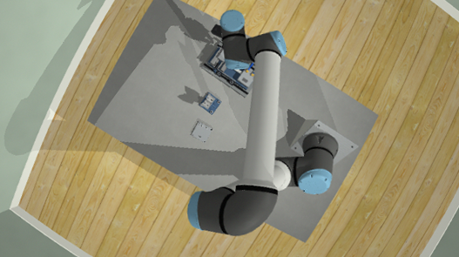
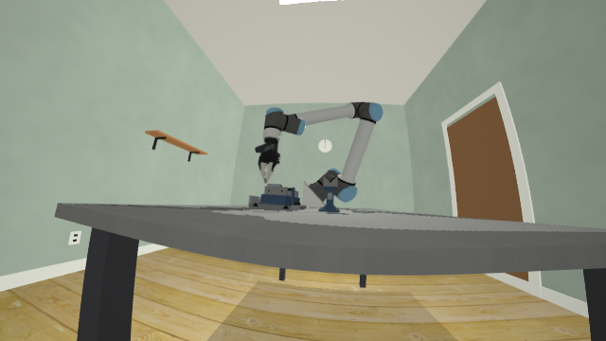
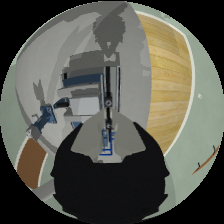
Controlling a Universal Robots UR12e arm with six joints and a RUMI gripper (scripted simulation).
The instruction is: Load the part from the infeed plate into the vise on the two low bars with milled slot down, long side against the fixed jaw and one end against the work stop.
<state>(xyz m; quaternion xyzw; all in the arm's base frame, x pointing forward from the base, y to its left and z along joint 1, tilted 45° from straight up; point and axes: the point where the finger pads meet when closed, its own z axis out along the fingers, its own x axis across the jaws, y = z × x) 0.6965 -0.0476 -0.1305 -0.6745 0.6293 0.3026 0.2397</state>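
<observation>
Soft daylight lit the bench (image 1: pixel 148 108) (image 2: pixel 303 251) (image 3: pixel 40 65), hard shadows falling toward ten o'clock in the top view; the round wrist picture bowed at its edges and looked blurry.

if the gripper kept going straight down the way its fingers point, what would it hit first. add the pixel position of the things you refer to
Probably the vise assembly (image 1: pixel 229 75) (image 2: pixel 279 199), just below the gripper (image 2: pixel 266 182) (image 3: pixel 108 116); which piece of it is unclear, since depth is hard to judge.
</observation>
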